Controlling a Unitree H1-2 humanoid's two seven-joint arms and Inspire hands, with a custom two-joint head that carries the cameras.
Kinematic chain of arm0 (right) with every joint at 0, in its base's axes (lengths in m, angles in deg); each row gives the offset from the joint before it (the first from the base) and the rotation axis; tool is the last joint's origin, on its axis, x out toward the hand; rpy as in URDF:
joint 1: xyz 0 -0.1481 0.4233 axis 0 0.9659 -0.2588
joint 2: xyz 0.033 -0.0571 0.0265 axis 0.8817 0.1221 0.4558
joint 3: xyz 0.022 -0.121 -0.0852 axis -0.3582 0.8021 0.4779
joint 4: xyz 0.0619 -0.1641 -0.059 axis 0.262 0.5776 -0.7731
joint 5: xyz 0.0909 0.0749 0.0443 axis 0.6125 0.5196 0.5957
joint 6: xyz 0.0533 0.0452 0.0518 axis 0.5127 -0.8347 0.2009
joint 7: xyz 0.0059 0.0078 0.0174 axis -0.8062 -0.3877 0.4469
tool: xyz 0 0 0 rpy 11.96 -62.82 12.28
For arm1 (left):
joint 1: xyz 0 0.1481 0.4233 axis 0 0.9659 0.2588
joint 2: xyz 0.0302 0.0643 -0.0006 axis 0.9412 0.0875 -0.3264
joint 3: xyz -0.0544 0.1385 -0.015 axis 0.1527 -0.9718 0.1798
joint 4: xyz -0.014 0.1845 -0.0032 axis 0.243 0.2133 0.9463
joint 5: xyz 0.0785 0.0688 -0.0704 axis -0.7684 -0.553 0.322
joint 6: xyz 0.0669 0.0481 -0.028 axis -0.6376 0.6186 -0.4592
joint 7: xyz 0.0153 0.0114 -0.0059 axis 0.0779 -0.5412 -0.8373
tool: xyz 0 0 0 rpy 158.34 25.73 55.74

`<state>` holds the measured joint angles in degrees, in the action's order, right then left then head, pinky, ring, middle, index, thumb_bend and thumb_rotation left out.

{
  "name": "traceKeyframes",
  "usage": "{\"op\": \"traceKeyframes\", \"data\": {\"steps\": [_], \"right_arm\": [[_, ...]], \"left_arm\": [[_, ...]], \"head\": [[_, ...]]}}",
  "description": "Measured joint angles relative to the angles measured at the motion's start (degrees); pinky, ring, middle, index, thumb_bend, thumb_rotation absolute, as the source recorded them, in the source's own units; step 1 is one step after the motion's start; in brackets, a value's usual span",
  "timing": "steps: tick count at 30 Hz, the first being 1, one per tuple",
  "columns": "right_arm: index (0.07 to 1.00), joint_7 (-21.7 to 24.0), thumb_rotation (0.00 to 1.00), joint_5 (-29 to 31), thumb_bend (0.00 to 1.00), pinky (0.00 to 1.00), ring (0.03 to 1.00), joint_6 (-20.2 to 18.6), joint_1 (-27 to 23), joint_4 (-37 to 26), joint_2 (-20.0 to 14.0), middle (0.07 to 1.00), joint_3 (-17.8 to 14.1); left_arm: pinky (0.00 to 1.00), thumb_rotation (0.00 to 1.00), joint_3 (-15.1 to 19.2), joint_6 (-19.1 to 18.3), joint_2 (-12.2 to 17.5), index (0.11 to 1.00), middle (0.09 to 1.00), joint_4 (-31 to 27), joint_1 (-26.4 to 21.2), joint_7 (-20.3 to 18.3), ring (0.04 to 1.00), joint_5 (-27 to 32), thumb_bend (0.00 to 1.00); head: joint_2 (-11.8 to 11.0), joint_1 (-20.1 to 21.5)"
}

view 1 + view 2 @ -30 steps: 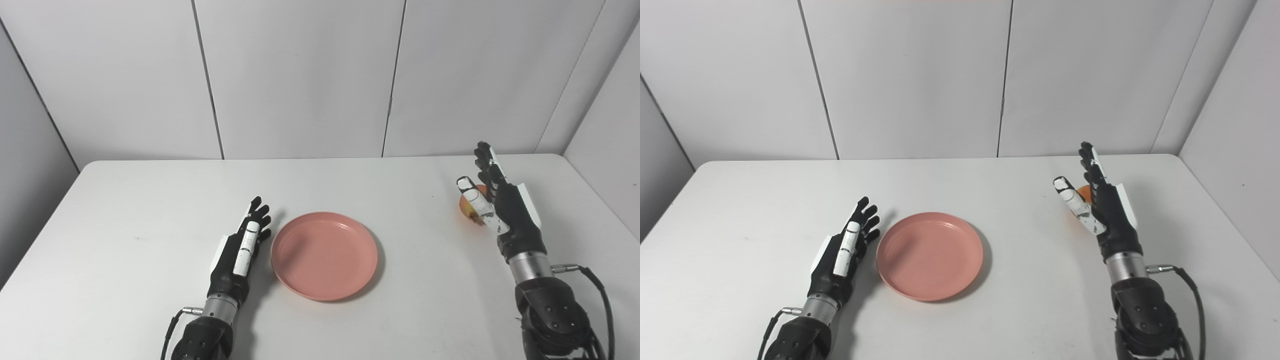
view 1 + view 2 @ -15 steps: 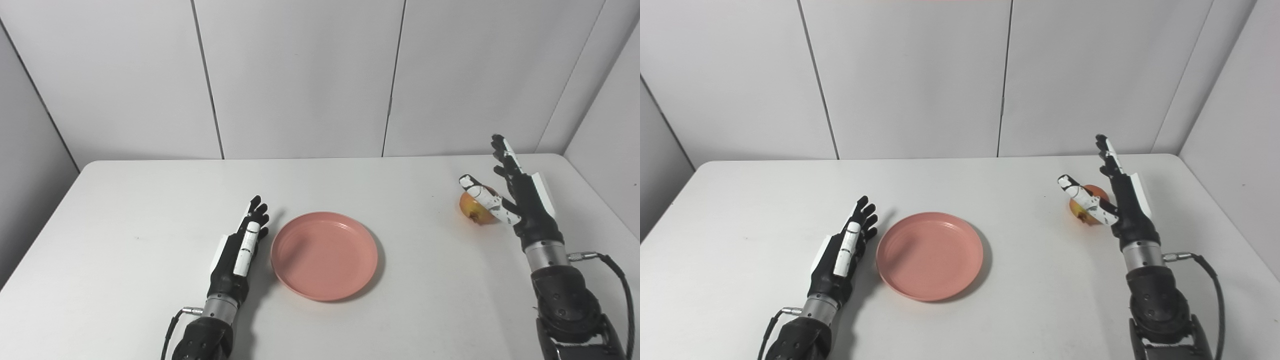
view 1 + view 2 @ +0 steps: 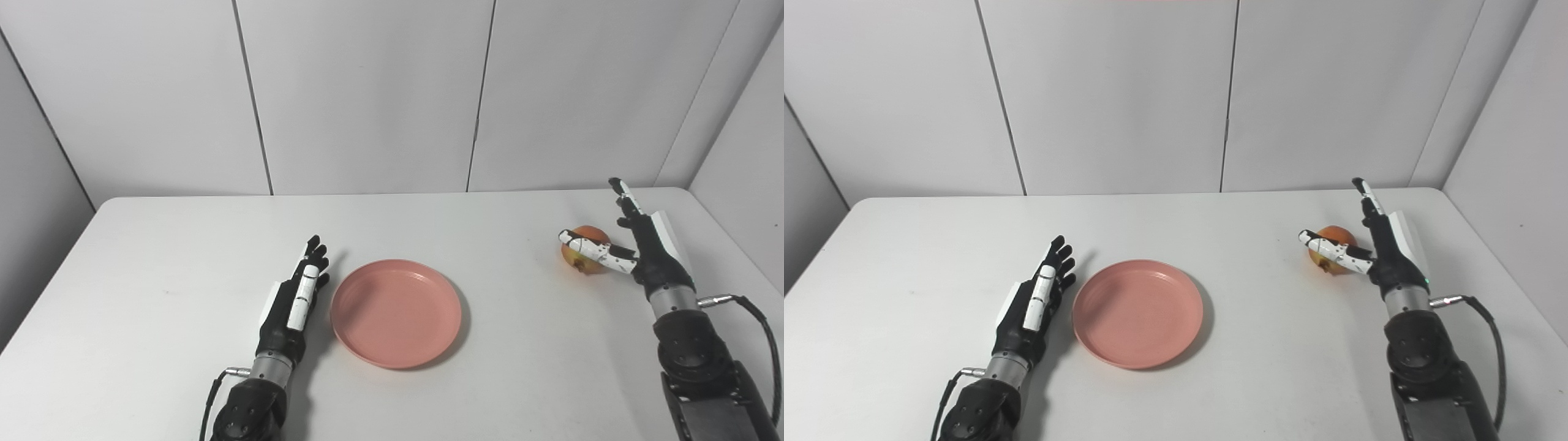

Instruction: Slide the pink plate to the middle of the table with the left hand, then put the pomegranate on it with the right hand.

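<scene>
A pink plate (image 3: 395, 312) lies flat near the middle of the white table (image 3: 184, 257), a little toward the front. My left hand (image 3: 296, 301) rests open just left of the plate's rim, fingers straight and pointing away from me. An orange-red pomegranate (image 3: 584, 248) sits on the table at the right. My right hand (image 3: 637, 254) stands open beside it on its right; the thumb lies across the near side of the fruit and the fingers point up behind it. Nothing is held.
White wall panels (image 3: 367, 92) close off the back and both sides of the table. The table's right edge (image 3: 729, 245) runs close to the right hand. Apart from the plate and the fruit, no other objects lie on the table.
My right hand has moved right and back from in front of the pomegranate, so the fruit now shows fully with the thumb across it. The left hand has barely shifted; the plate stays put.
</scene>
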<state>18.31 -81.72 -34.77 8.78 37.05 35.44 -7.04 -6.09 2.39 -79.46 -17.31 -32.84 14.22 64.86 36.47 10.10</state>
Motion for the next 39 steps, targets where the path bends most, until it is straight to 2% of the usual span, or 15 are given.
{"op": "traceKeyframes", "data": {"steps": [8, 14, 20, 26, 34, 39], "right_arm": [[0.942, -1.4, 0.37, -0.8, 0.90, 0.83, 0.920, 0.0, -2.2, 5.8, -0.9, 0.955, 0.8], [0.936, -2.1, 0.34, -0.7, 0.92, 0.83, 0.922, -0.4, -2.4, 8.0, -0.9, 0.953, 1.4], [0.924, -3.7, 0.26, -0.6, 0.93, 0.83, 0.907, -0.4, -3.2, 12.2, -0.7, 0.931, 1.8], [0.916, -5.4, 0.22, -0.6, 0.94, 0.81, 0.888, -0.4, -5.3, 15.8, -0.7, 0.914, 2.7], [0.874, -8.8, 0.21, -1.4, 0.93, 0.75, 0.829, -0.2, -7.5, 19.5, -0.7, 0.863, 4.6], [0.831, -11.0, 0.19, -0.5, 0.90, 0.74, 0.809, 2.2, -7.9, 21.5, -0.2, 0.822, 4.7]], "left_arm": [[0.97, 1.00, 0.0, 0.1, 0.2, 0.997, 0.996, 0.0, 0.0, -0.3, 0.990, 0.3, 0.57], [0.97, 1.00, 0.0, 0.1, 0.3, 0.994, 0.993, 0.0, 0.0, -0.5, 0.986, 0.4, 0.56], [0.97, 1.00, 0.1, 0.1, 0.3, 1.000, 0.999, 0.0, 0.0, -1.2, 0.991, 1.0, 0.56], [0.97, 1.00, 0.0, 0.0, 0.3, 1.000, 1.000, -0.4, 0.0, -1.8, 0.994, 1.4, 0.56], [0.98, 1.00, -0.1, -0.2, 0.4, 1.000, 1.000, -1.2, 0.3, -2.0, 0.998, 1.4, 0.56], [0.98, 1.00, 0.0, -0.4, 0.4, 1.000, 1.000, -1.8, 0.6, -2.3, 0.998, 1.6, 0.56]], "head": [[0.3, 0.8], [0.4, 0.8], [0.7, 0.7], [1.0, 0.6], [1.8, 0.4], [2.1, 0.4]]}}
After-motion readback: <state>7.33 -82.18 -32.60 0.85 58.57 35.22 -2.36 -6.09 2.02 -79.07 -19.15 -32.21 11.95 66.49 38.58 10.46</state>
